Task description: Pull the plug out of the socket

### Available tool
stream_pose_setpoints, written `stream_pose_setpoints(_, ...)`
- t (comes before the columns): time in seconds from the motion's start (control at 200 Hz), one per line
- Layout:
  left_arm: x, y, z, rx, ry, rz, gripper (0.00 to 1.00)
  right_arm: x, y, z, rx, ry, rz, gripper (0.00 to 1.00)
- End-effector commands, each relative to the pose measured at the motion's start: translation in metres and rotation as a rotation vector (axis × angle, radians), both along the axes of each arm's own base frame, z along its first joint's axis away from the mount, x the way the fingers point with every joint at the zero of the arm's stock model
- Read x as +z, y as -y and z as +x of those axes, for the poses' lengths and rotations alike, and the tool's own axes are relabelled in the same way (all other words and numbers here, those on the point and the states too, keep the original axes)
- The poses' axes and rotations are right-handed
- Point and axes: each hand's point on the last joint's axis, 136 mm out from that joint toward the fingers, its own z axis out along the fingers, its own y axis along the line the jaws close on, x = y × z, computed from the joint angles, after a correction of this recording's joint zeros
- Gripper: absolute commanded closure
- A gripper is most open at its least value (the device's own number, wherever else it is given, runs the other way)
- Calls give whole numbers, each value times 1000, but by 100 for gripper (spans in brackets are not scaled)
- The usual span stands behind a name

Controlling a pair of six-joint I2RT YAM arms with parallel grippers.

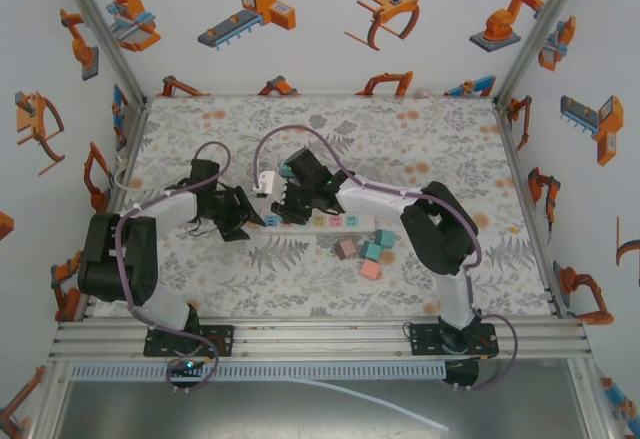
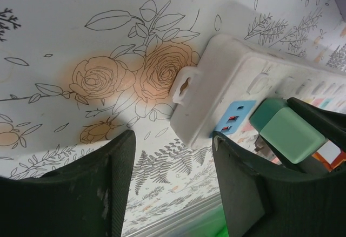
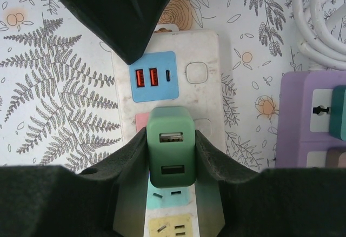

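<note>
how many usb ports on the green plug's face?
2. Upper port sits near the top of the green plug face, lower port directly below it. Its other faces in view are plain.

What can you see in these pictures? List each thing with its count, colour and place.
power strip: one, white with blue USB panel, mid-table
plug: one, green, at the white strip
second strip: one, purple, beside the white one
cable: one, white, looped by the purple strip
blocks: four, pink, brownish, teal, near the white strip
table: one, floral cover
left gripper: black, open, at the strip's end
right gripper: black, shut on the plug
</note>
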Motion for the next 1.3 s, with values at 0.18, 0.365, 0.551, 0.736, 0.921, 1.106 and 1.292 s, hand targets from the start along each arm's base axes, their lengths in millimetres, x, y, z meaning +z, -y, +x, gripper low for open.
stream_pose_setpoints(0.18, -30, -17, -19, 12, -109, 110, 49, 34, -7, -4, 53, 78, 143, 80)
stream_pose_setpoints(0.365, -38, -27, -24, 7, -135, 189, 57, 38, -9, -6, 63, 91, 168, 83)
stream_pose_setpoints(0.551, -43, -26, -26, 4, -154, 197, 59, 45, -8, -6, 70, 95, 192, 86)
stream_pose_setpoints(0.736, -44, -27, -27, 0, -159, 217, 61, 58, -9, -10, 99, 87, 252, 90)
stream_pose_setpoints(0.921, -47, -27, -30, -1, -169, 232, 61, 73, -12, -8, 97, 88, 312, 92)
stream_pose_setpoints(1.106, -50, -29, -33, -2, -180, 241, 62, 79, -11, -6, 96, 83, 336, 93)
stream_pose_setpoints(1.292, -49, -27, -32, -3, -176, 236, 62, 76, -8, -6, 92, 78, 331, 93)
